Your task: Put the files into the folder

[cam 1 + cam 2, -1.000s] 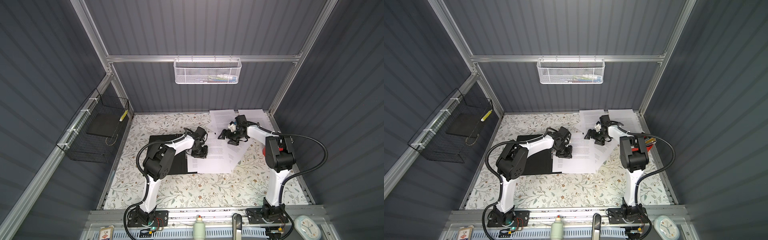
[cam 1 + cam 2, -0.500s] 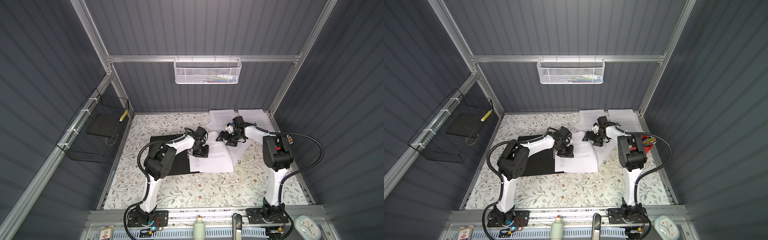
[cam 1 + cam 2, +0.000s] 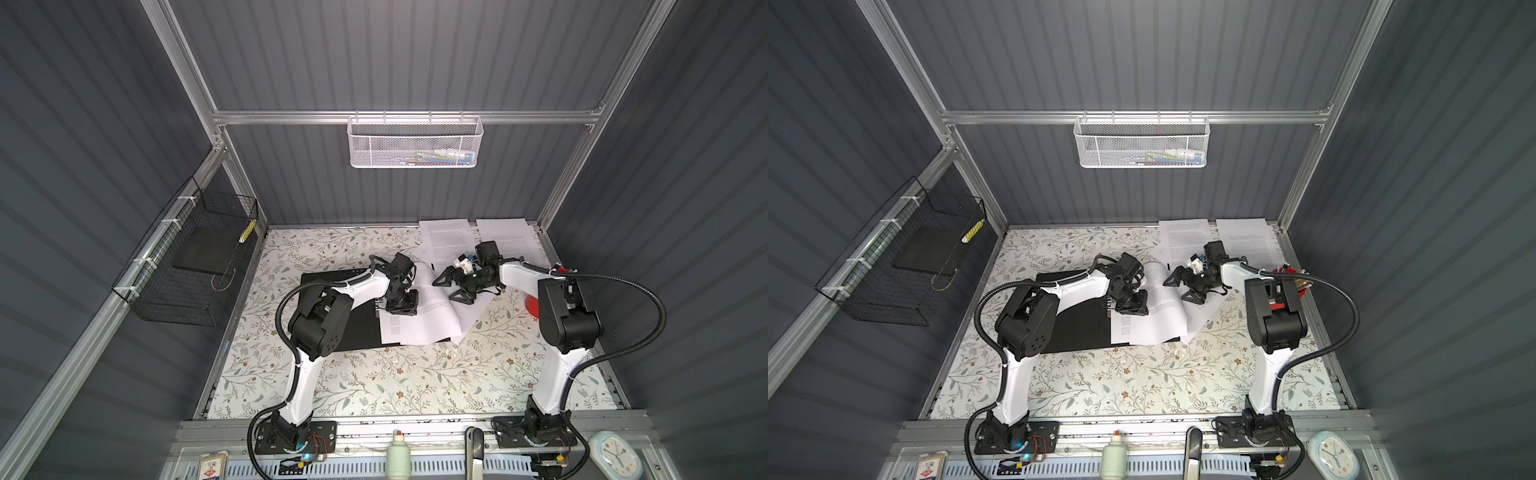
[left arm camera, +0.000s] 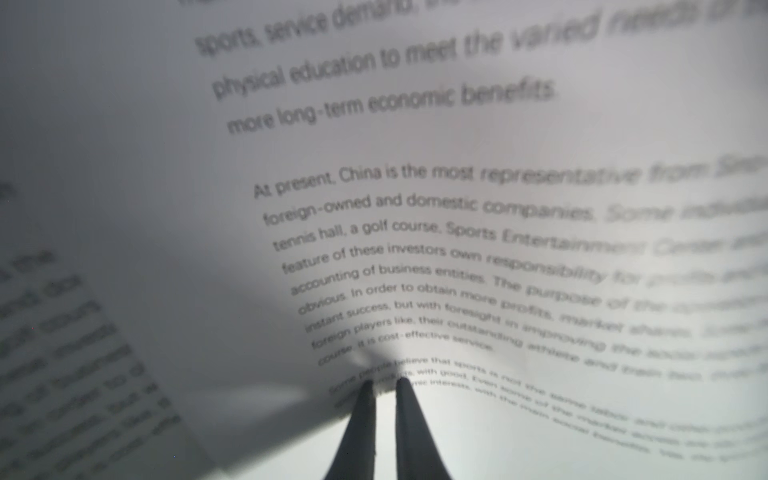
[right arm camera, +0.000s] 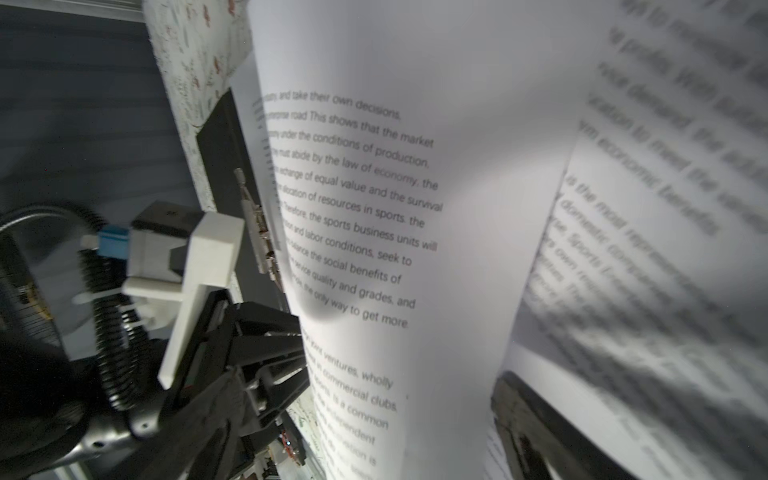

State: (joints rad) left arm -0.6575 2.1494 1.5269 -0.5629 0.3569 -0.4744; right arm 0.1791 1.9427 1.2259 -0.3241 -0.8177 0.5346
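Top sheet of files [image 3: 428, 320] bows up over right half of open folder [image 3: 365, 332]; other sheets fan toward 1 o'clock. Left gripper [image 4: 382, 385] nearly closed, fingertips on sheet's printed face, left of its middle. Right gripper [image 3: 452, 288] spread wide, empty, at sheet's 1 o'clock.

Floral-covered table [image 3: 374, 382]: open folder [image 3: 365, 332] (black inside up) mid-table, loose files [image 3: 505, 237] at far right corner.
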